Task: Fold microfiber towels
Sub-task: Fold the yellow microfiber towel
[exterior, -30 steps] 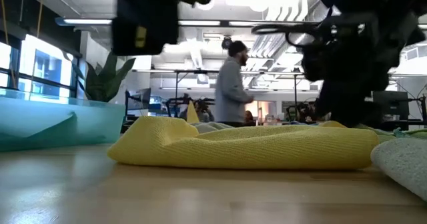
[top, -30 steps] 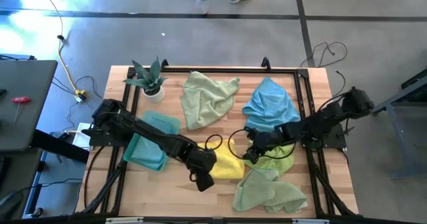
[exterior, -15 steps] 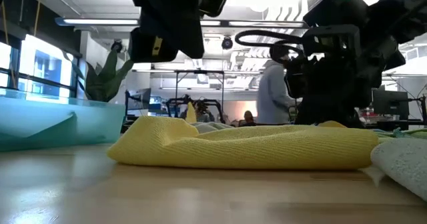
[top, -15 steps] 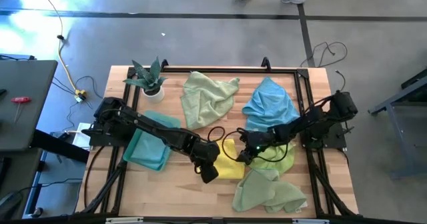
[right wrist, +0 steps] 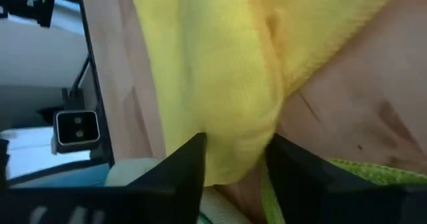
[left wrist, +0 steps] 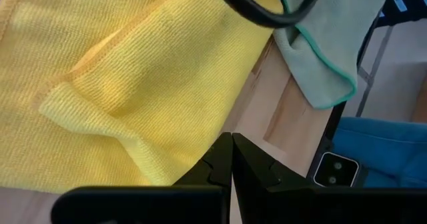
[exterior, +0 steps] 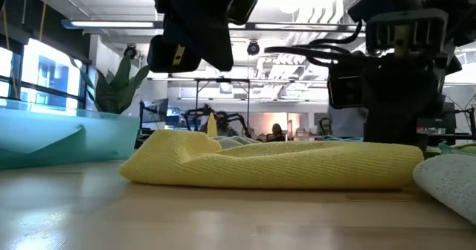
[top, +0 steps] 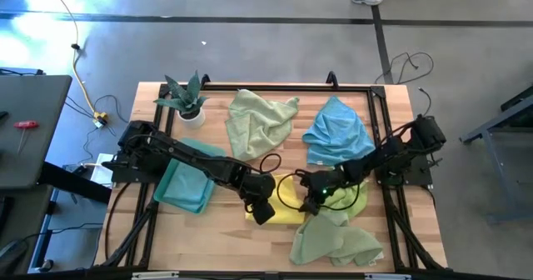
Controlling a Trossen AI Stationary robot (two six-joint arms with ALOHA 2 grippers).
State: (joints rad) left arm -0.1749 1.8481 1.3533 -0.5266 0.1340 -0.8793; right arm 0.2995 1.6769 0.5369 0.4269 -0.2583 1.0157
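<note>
Five microfiber towels are lying on the wooden surface (top: 225, 247), and a sixth in a teal tray on the left. Count by colour: two pale green, one sky blue, one teal, one lime green, one bright yellow.

The first pale green towel (top: 260, 123) is lying crumpled at the far centre. The second pale green towel (top: 333, 240) is lying bunched at the near right edge. The sky blue towel (top: 336, 132) is lying crumpled at the far right. The teal towel (top: 190, 178) is lying folded flat on the left, partly under the left arm. The lime green towel (top: 353, 198) is showing under the right arm, between the blue towel and the second pale green one. The yellow towel (top: 287, 205) is lying folded at the near centre, between the two pincers.

One potted plant (top: 186, 98) is standing at the far left corner.

The left pincer (top: 260, 210) is hovering at the yellow towel's left edge with its fingers (left wrist: 223, 164) pressed together, holding nothing. The right pincer (top: 313, 195) is sitting at the towel's right edge, its two fingers (right wrist: 183, 163) standing either side of a bunched yellow fold; whether they are clamping it cannot be told.
</note>
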